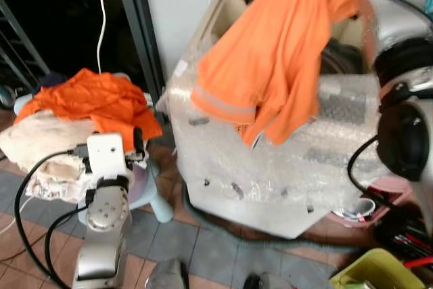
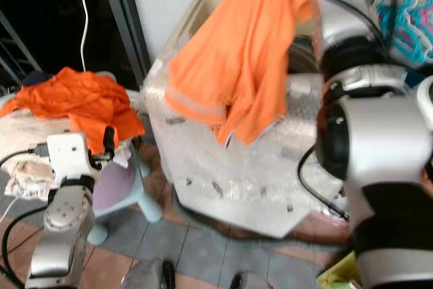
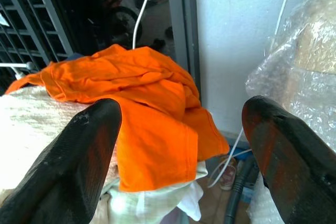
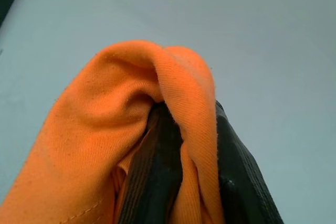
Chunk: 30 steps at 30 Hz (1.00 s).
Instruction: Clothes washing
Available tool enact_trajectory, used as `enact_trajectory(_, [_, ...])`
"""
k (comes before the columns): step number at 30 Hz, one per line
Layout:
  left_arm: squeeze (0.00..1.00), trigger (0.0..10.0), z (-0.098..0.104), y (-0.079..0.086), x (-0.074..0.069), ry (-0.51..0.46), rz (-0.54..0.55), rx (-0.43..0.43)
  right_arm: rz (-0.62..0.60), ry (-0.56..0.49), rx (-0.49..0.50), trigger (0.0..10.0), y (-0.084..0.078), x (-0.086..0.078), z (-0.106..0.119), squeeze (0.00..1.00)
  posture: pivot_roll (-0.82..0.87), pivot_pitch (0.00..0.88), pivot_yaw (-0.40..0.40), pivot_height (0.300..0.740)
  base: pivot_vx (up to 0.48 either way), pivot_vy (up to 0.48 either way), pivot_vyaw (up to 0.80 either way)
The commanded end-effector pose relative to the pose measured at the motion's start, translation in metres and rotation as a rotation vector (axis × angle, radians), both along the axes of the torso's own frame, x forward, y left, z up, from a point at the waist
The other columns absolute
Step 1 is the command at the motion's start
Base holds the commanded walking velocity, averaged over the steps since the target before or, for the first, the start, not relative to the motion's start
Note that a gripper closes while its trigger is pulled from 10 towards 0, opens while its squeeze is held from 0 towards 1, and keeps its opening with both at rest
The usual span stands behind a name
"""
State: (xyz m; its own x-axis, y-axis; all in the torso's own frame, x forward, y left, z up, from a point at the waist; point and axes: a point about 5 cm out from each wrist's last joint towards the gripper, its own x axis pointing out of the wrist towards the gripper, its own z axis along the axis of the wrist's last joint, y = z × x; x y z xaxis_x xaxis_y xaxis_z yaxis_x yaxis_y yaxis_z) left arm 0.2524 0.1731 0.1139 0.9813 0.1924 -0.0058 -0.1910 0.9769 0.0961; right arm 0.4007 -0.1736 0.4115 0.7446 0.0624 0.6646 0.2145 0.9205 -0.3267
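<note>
Two arms were at work, the washing machine (image 1: 270, 174) serving as landmark, a white top-loader wrapped in bubble film. Nearest the robot, to the machine's left, the left gripper (image 3: 181, 145) hung with its fingers (image 3: 79, 166) spread wide apart and empty, aimed at a laundry pile on a pale blue stool (image 1: 152, 197). That pile had an orange garment (image 1: 95, 99) uppermost, over cream-coloured cloth (image 1: 40, 143).

Over the machine, the right gripper (image 4: 178, 166) was raised high, fingers clamped on a fold of an orange shirt (image 1: 277, 52). The shirt hung down across the machine's top, its hem draped over the front edge.

Step, as judged: loading, one garment mid-transfer. Next move would call for carrying the shirt farther back over the tub opening (image 1: 233, 15), lowering it, then letting go so no cloth trailed outside.
</note>
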Motion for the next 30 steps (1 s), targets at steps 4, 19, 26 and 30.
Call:
enact_trajectory(4, [0.0,10.0,0.0,-0.002,0.002,-0.001,-0.018,0.0,0.024,-0.014,-0.044,10.0,0.005,-0.003,0.017,0.0,0.02,0.0,-0.009,0.74,0.063,0.0,0.0])
enact_trajectory(19, [0.0,10.0,0.0,-0.004,0.0,-0.005,-0.05,-0.01,0.297,0.307,-0.316,10.0,0.051,0.014,-0.091,0.0,0.02,0.0,-0.009,0.74,0.368,0.0,0.0])
enact_trajectory(26, [0.0,10.0,0.0,-0.004,-0.002,-0.002,-0.025,0.002,0.324,0.699,-0.173,10.0,0.031,0.022,-0.15,0.05,0.03,0.0,-0.016,0.74,0.329,0.0,0.0])
enact_trajectory(30, [0.0,10.0,-0.003,0.0,-0.002,0.017,-0.005,0.006,0.283,0.783,-0.14,10.0,0.011,0.018,-0.175,1.0,0.03,0.0,-0.019,0.74,0.0,0.0,0.0])
